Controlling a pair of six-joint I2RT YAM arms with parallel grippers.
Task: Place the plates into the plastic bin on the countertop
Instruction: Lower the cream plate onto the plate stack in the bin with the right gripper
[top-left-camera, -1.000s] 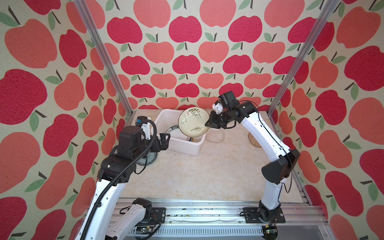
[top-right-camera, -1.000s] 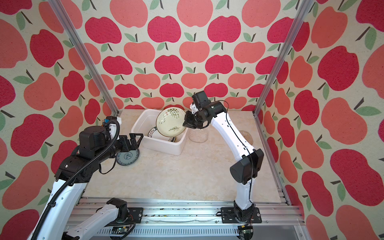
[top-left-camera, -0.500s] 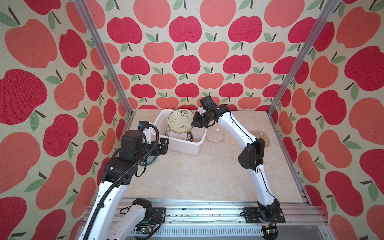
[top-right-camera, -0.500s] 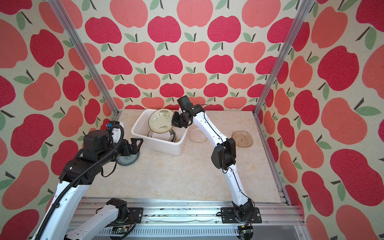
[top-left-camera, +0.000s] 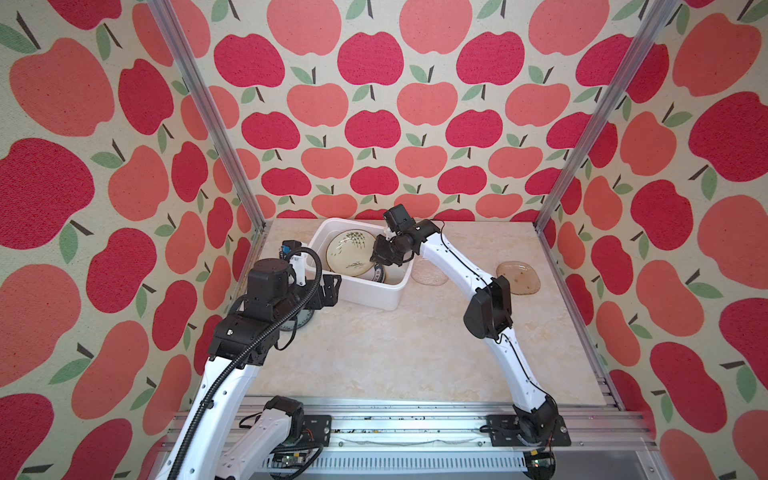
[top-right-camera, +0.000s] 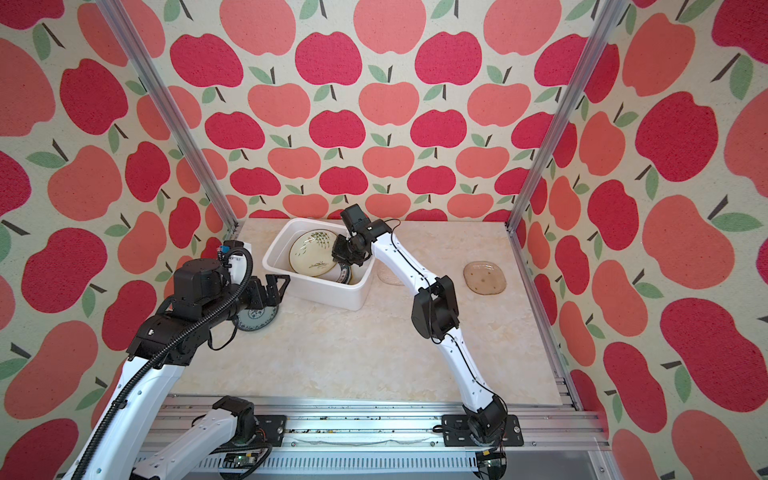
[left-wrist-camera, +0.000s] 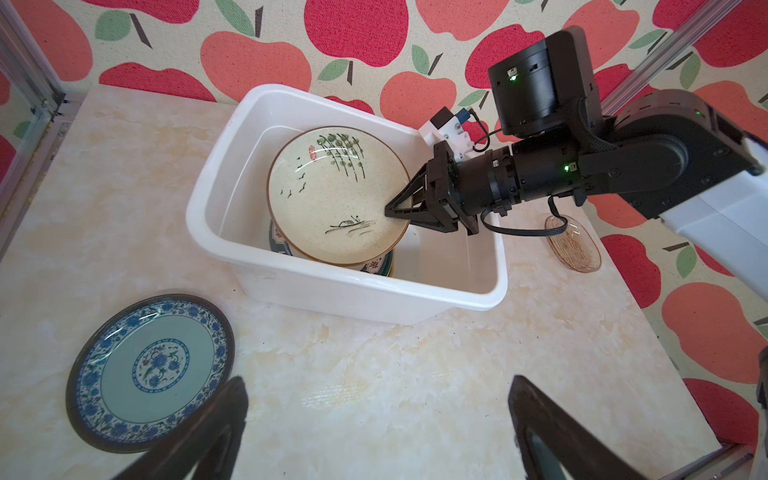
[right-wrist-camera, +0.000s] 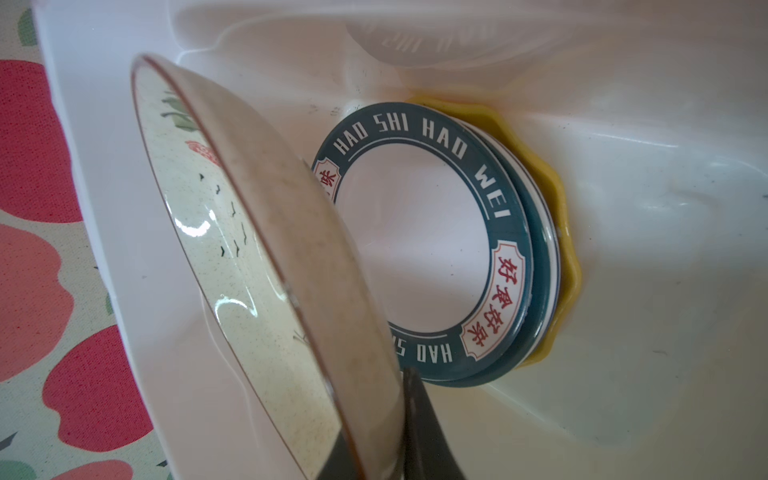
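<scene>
The white plastic bin (top-left-camera: 353, 293) (top-right-camera: 322, 291) stands at the back of the countertop (top-left-camera: 395, 345). My right gripper (top-left-camera: 376, 259) (left-wrist-camera: 388, 210) is shut on the rim of a cream leaf-painted plate (top-left-camera: 351, 253) (left-wrist-camera: 332, 195) (right-wrist-camera: 249, 270). It holds this plate tilted inside the bin, just above a stack of green lettered plates (right-wrist-camera: 415, 249) lying on a yellow plate (right-wrist-camera: 565, 257). My left gripper (left-wrist-camera: 376, 399) (top-left-camera: 328, 286) hangs open and empty in front of the bin, beside a blue-flowered plate (left-wrist-camera: 149, 370) (top-right-camera: 255, 320) lying on the counter.
A clear glass plate (top-left-camera: 430, 276) lies just right of the bin, partly behind my right arm. A brown glass plate (top-left-camera: 518, 277) (left-wrist-camera: 573, 245) lies further right near the aluminium rail (top-left-camera: 582, 324). Apple-patterned walls close in three sides.
My right gripper has carried the cream plate left and down, from above the bin's front right rim into the bin. The left arm has shifted only slightly.
</scene>
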